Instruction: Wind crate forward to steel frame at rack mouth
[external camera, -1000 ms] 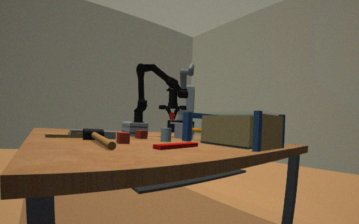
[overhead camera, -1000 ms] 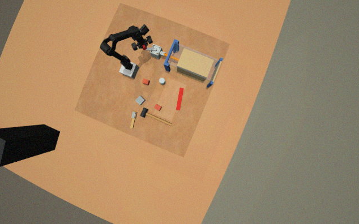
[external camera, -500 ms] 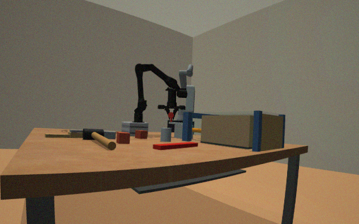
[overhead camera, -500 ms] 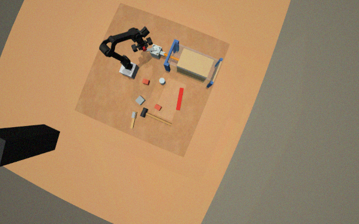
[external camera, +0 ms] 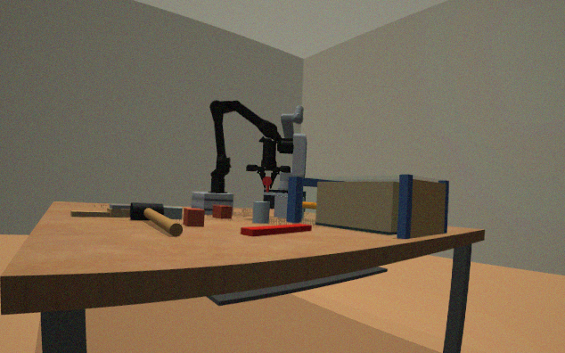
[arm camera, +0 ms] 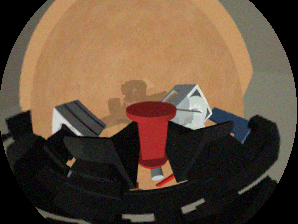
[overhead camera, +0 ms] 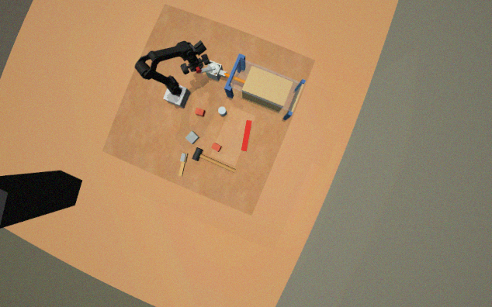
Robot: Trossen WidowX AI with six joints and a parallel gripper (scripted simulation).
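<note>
My gripper [overhead camera: 198,70] [external camera: 267,183] [arm camera: 148,119] is shut on the red knob of the winch handle. The handle's grey arm [overhead camera: 208,70] runs from the knob to the top of the winch [overhead camera: 215,75] [arm camera: 186,94]; its key end is hidden. The tan crate [overhead camera: 269,86] [external camera: 356,205] sits flat inside the clear-panelled cubby. An orange strap [overhead camera: 237,78] [external camera: 309,205] joins it to the winch. The blue steel frame [overhead camera: 231,74] [external camera: 295,201] [arm camera: 236,124] stands at the mouth, with a gap between it and the crate's front.
A grey cylinder [overhead camera: 222,111] [external camera: 261,212], red blocks [overhead camera: 199,112] [overhead camera: 216,147], a grey square block [overhead camera: 192,137], a red bar [overhead camera: 247,136] [external camera: 276,229], a mallet [overhead camera: 217,163] and a small hammer-like tool [overhead camera: 181,167] lie on the bench away from the winch.
</note>
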